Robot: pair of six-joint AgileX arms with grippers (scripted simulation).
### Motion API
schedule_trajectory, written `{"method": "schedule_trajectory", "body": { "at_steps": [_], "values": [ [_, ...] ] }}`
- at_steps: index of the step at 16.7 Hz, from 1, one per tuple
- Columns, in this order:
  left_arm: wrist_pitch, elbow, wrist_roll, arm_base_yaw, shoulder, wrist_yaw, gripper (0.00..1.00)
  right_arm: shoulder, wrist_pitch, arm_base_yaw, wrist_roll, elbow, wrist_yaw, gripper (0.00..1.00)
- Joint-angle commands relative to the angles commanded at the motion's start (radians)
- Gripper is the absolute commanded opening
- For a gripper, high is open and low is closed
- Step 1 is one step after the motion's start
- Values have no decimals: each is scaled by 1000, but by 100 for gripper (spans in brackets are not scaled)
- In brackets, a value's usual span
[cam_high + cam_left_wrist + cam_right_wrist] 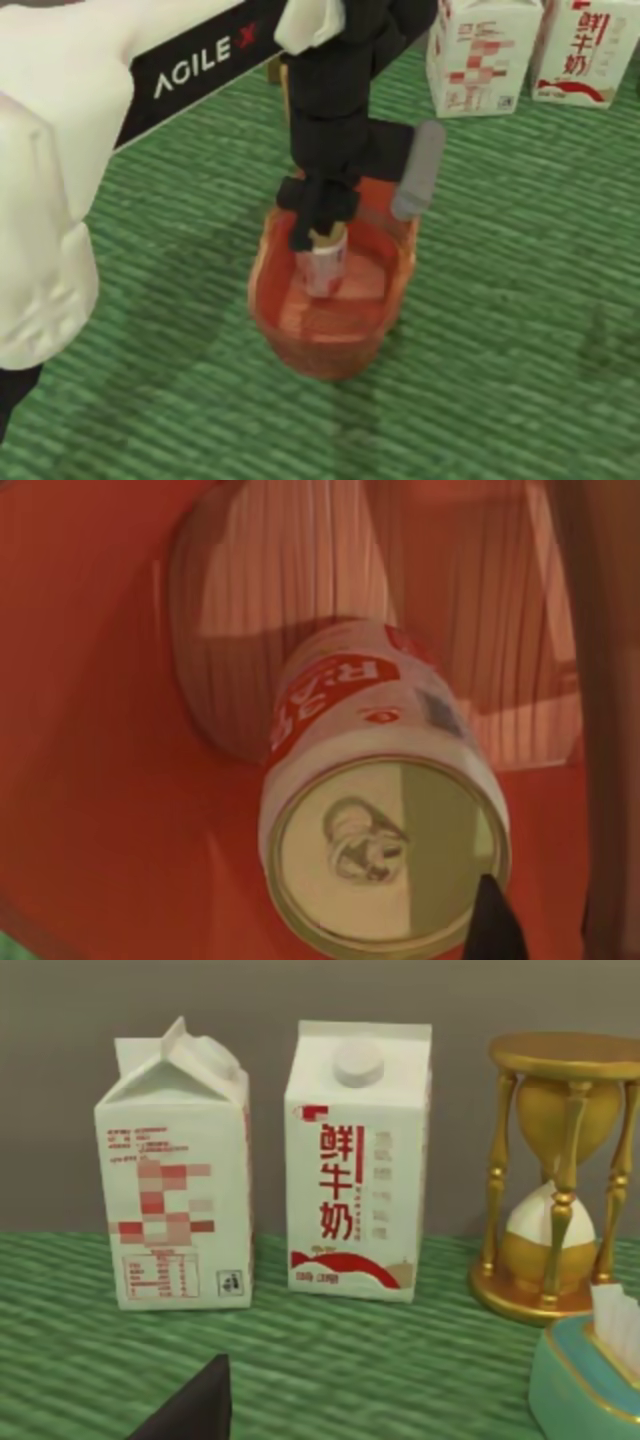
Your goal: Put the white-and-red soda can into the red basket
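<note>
The white-and-red soda can [325, 268] is upright inside the red basket [268, 300], its pale gold top just under my left gripper [320, 225]. That gripper reaches down into the basket and is shut on the can's upper end. In the left wrist view the soda can [385, 780] fills the middle, over the basket's orange-red floor [90, 730]. One dark fingertip [492, 925] lies against the can's rim; the other is hidden. My right gripper [200, 1410] is parked out of the top view, facing the cartons.
Two white-and-red cartons [482, 50] [585, 45] stand at the table's back right, also seen as carton [180, 1180] and carton [355, 1160]. A gold hourglass [560, 1180] and a teal tissue box [590, 1380] sit beside them. Green matting [520, 300] surrounds the basket.
</note>
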Motion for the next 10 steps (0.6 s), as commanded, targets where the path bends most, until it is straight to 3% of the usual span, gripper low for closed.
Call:
{"method": "schedule_trajectory", "body": {
  "at_steps": [10],
  "values": [
    [0,0,0,0,0,0,0,0,0,0,0,0,0,100]
  ]
}}
